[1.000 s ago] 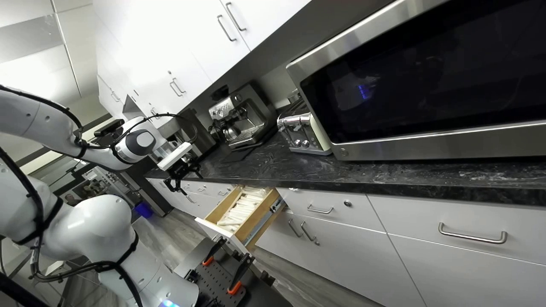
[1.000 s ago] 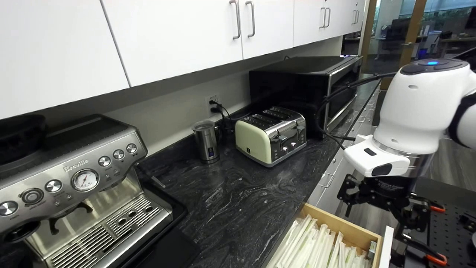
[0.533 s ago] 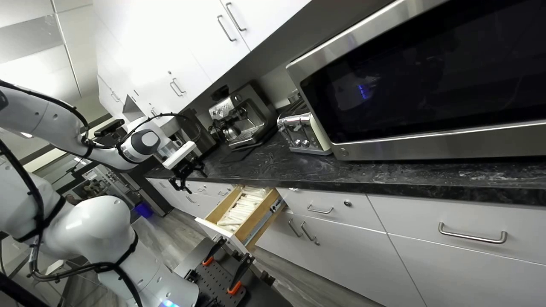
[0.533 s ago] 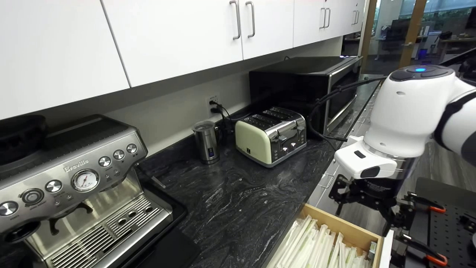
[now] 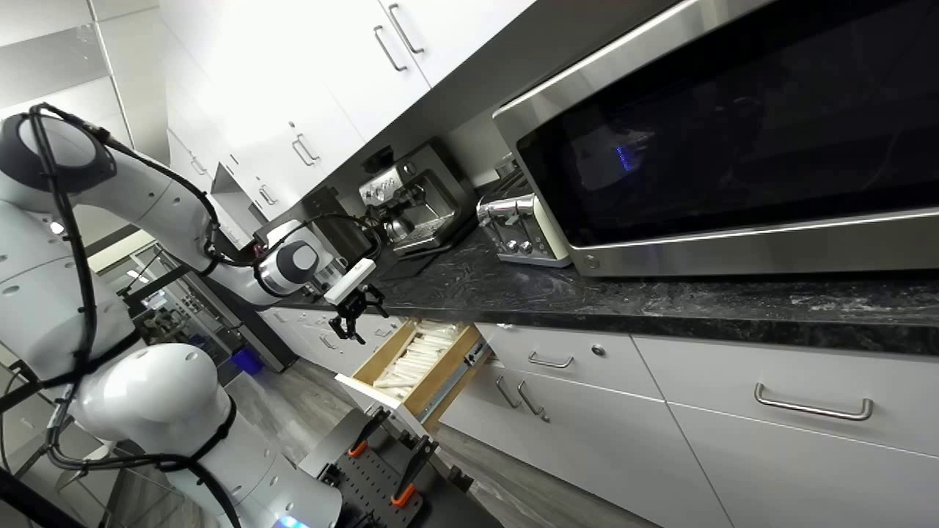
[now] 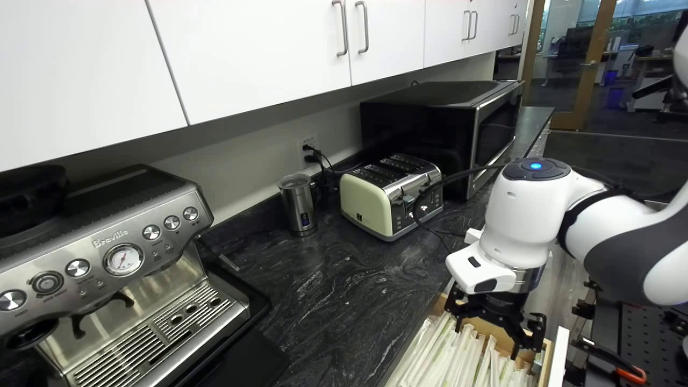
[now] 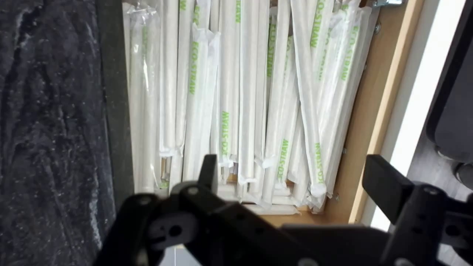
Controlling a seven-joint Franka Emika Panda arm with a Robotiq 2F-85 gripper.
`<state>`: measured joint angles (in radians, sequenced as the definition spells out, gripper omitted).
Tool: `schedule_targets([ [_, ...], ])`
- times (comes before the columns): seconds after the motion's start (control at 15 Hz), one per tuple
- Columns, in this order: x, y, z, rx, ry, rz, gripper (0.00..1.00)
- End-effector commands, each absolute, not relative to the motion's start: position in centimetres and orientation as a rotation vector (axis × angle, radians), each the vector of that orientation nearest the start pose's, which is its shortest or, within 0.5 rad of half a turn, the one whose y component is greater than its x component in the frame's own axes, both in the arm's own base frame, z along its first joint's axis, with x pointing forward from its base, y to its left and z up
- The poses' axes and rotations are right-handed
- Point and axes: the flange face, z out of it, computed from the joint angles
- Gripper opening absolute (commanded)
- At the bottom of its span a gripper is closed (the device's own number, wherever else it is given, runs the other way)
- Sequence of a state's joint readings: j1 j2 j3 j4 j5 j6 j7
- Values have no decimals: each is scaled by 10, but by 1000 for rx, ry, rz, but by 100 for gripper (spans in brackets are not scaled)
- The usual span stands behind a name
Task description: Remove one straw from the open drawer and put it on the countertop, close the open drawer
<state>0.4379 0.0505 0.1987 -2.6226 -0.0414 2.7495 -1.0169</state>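
Countertop (image 7: 48, 111), dark speckled stone, runs along the left of the wrist view. Alongside, wrapped straws (image 7: 247, 92) lie packed in the pulled-out drawer (image 7: 380, 74). Jaws hang wide apart above it, straws visible through the gap; one fingertip (image 7: 208, 171) overlaps straws, the other, farther right, the drawer's front.

In an exterior view, 1 coffee machine (image 6: 123, 263) stands lower left on the countertop (image 6: 344, 301), 1 toaster (image 6: 376, 207) near centre, 1 microwave (image 6: 430, 123) behind it; straws (image 6: 449, 355) lie in the drawer (image 6: 559, 355), lower right.
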Motion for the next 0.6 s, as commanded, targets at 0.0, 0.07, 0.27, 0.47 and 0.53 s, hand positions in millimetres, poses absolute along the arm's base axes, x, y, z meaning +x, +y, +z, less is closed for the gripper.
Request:
schedule_targets([
  [0.0, 365, 265, 209, 2039, 2370, 129, 96],
  [0.07, 366, 265, 201, 2033, 2382, 131, 96],
  [0.27, 360, 264, 196, 2052, 2382, 95, 98],
  [0.47, 362, 271, 184, 2053, 2413, 81, 100],
  [0.53, 363, 272, 183, 2053, 2415, 83, 100],
])
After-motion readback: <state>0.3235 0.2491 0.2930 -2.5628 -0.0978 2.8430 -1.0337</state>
